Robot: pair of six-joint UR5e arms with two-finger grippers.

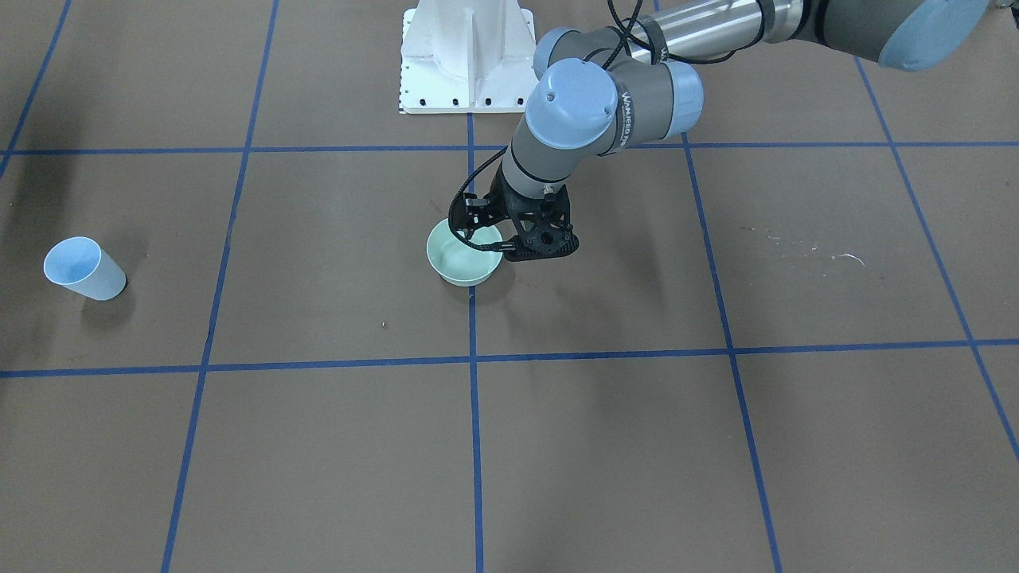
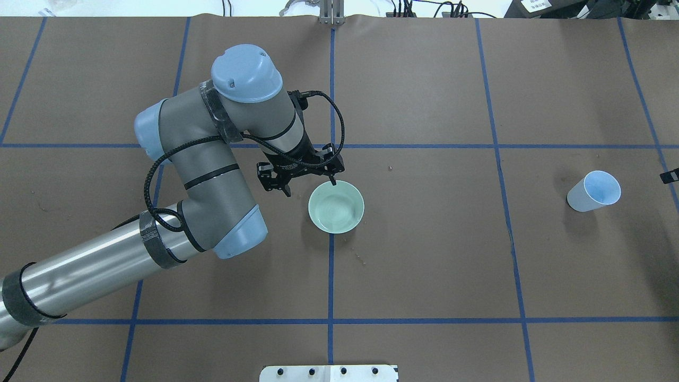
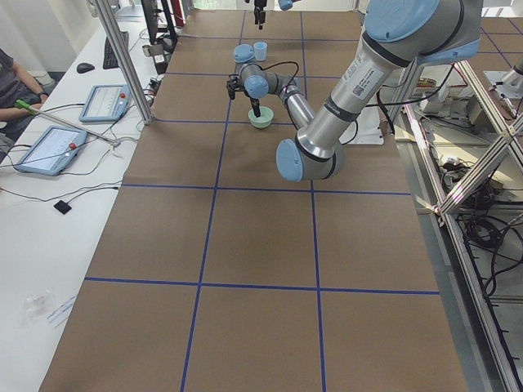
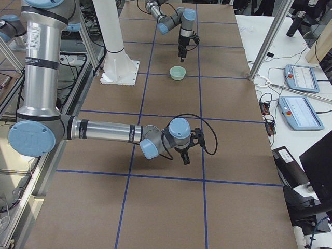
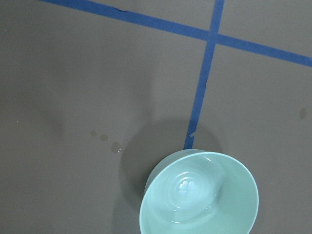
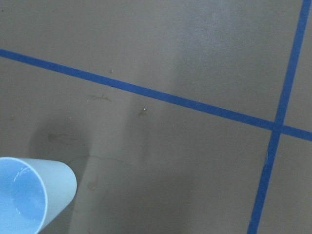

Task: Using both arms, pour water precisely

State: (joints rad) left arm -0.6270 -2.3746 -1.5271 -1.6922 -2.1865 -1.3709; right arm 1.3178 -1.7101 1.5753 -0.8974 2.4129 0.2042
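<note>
My left arm (image 2: 201, 175) reaches over the table's middle. Its gripper (image 2: 311, 188) hangs open and empty above the left rim of a pale green bowl (image 2: 336, 206). The same gripper (image 1: 509, 236) and bowl (image 1: 464, 255) show in the front view. Water (image 5: 187, 187) lies in the bowl (image 5: 200, 192) as faint ripples. A light blue cup (image 2: 594, 191) stands at the right; the right wrist view shows it (image 6: 34, 195) from above. My right gripper (image 4: 185, 151) hovers near it; it is open.
Small water drops (image 5: 105, 139) lie on the brown table beside the bowl, and dried streaks (image 1: 796, 240) mark the table on my left side. The white pedestal (image 1: 468, 56) stands at my base. Blue tape lines (image 2: 331, 265) grid the table.
</note>
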